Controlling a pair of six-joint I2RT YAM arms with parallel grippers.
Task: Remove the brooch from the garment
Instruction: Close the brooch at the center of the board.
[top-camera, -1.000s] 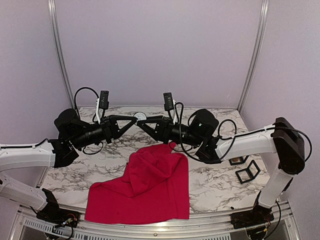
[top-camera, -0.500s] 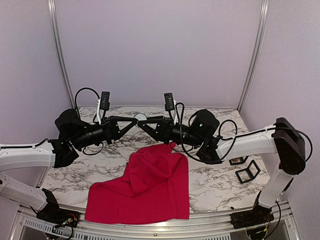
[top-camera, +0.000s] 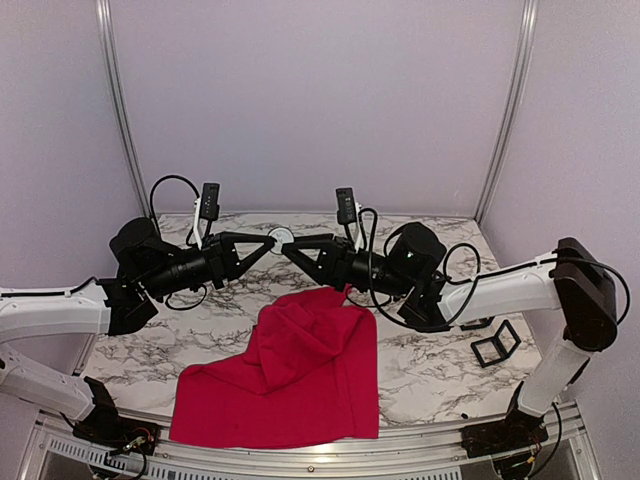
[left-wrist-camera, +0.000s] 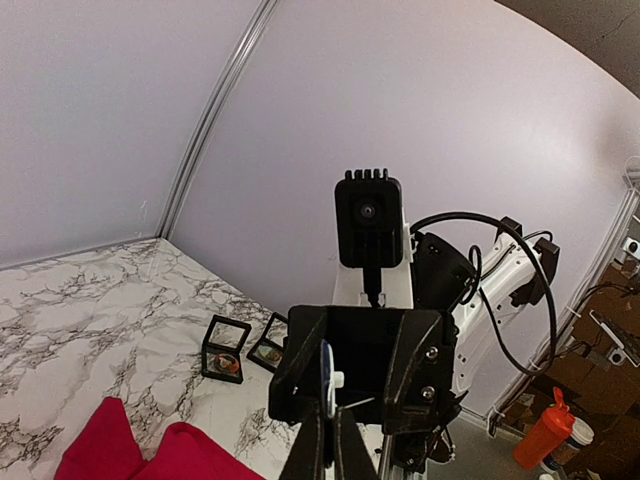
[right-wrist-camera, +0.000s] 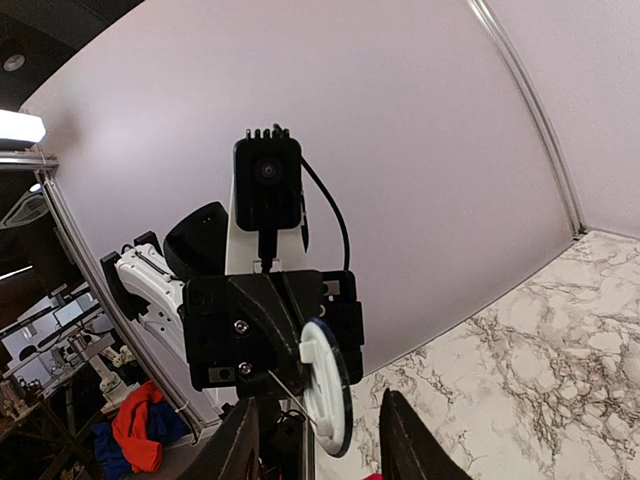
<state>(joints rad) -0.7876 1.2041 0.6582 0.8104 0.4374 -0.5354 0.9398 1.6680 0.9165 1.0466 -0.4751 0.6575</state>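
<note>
The garment (top-camera: 300, 370), a bright red T-shirt, lies crumpled on the marble table; a corner of it shows in the left wrist view (left-wrist-camera: 130, 450). Both arms are raised above it, tip to tip. My left gripper (top-camera: 270, 243) (left-wrist-camera: 330, 420) is shut on the edge of the brooch (top-camera: 281, 236) (left-wrist-camera: 328, 375), a round white disc with a blue rim and a pin on its back. My right gripper (top-camera: 292, 248) (right-wrist-camera: 318, 410) is open. The brooch (right-wrist-camera: 325, 385) shows in the gap between its fingers, touched by neither.
Black-framed display boxes (top-camera: 495, 340) (left-wrist-camera: 225, 350) stand on the table to the right of the shirt. The right arm's body (left-wrist-camera: 440, 290) fills the space just beyond my left fingers. An orange bottle (left-wrist-camera: 545, 435) stands off the table.
The right arm has drawn back a little to the right and its jaws have spread slightly. The left arm and the brooch have stayed still.
</note>
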